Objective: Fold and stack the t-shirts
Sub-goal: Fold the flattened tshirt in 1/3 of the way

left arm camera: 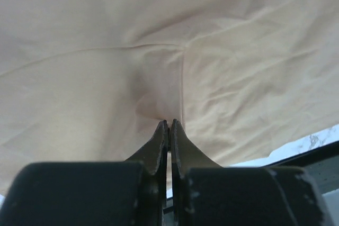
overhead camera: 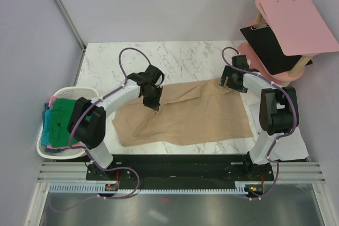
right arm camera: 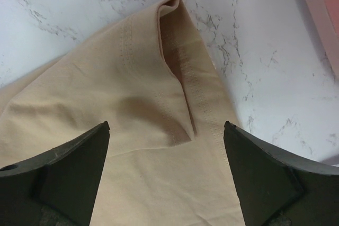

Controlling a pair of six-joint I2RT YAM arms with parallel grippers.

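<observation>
Fabric of the tan t-shirt (overhead camera: 190, 117) is lying spread across the marble desk (overhead camera: 180, 59), its long axis running left to right between the two arms. The left arm (overhead camera: 119, 96) is reaching onto the shirt's far left part. The left jaws are pressing together on a small pucker of the cloth, which is drawing into creases right at their tips. The right arm (overhead camera: 254, 83) is hovering over the shirt's far right corner (right arm camera: 177, 67). The right jaws are standing wide apart, gripping nothing, with the doubled-over, stitched corner lying between and just ahead of them. That corner is nearer the right arm, so a pinch there would probably let both arms carry the far edge toward the near one. A green t-shirt (overhead camera: 63, 110) and others are sitting in the white basket (overhead camera: 53, 152) off the desk's left side.
</observation>
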